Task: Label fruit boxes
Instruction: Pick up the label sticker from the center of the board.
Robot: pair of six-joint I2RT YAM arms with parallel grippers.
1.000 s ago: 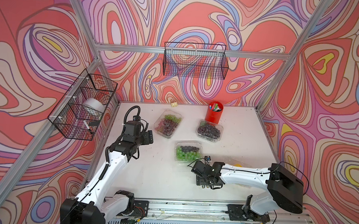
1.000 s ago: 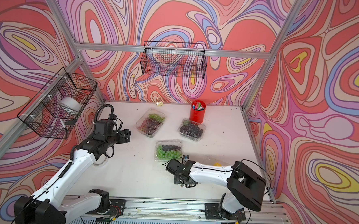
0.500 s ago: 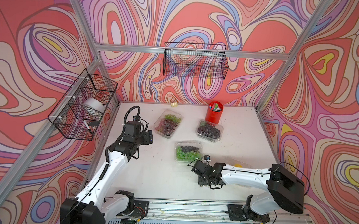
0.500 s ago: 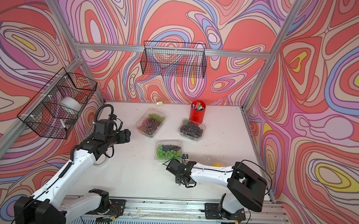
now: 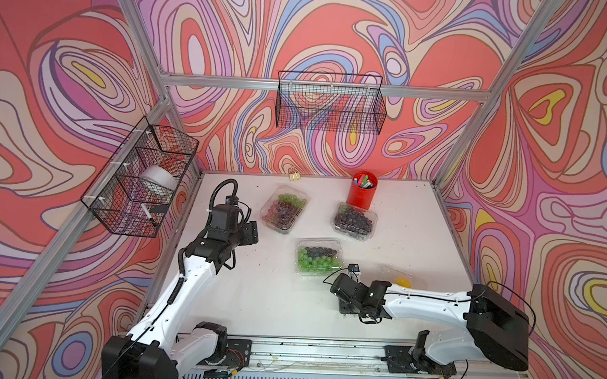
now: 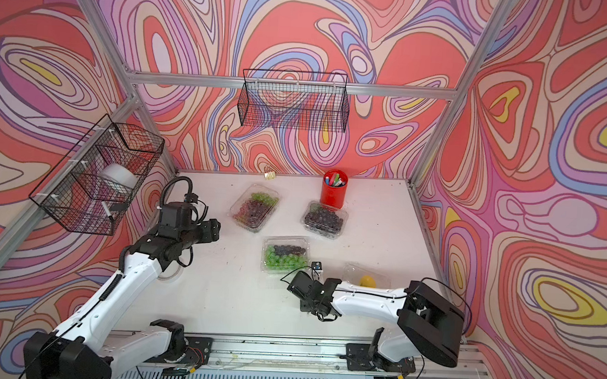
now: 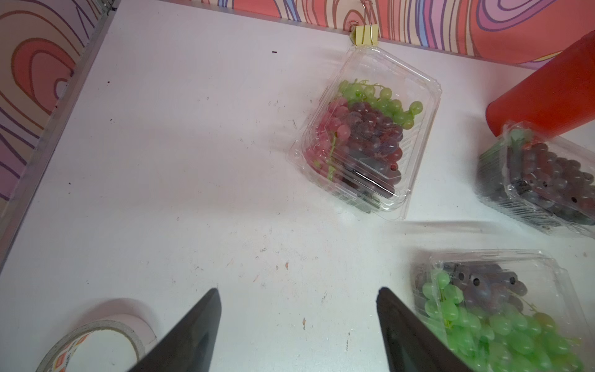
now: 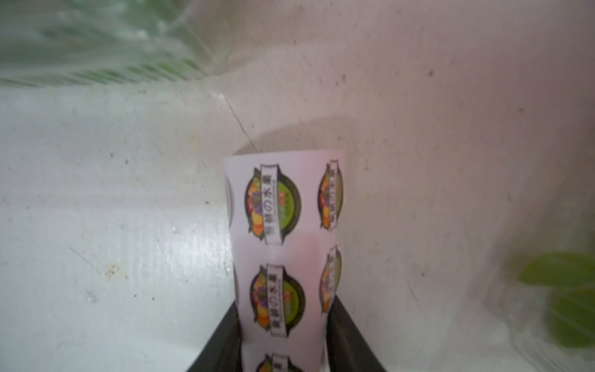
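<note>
Fingers on right arm (image 8: 349, 341) pinch curled sticker sheet (image 8: 283, 225), seen best by right wrist view; left fingers (image 7: 190, 335) spread wide, holding nothing.

The left arm (image 5: 190, 280) and right arm (image 5: 428, 305) are wearing smooth white shells, black joint housings and thin, looping black cables (image 5: 228, 180).

Table (image 5: 261, 295) holds mixed-grape punnet (image 5: 283, 212), green-and-dark-grape punnet (image 5: 319, 257), and dark-grape punnet (image 5: 354, 221) just beside red pen cup (image 5: 362, 195); lemon punnet (image 5: 397, 275) lies partly behind right arm (image 5: 428, 304).
</note>
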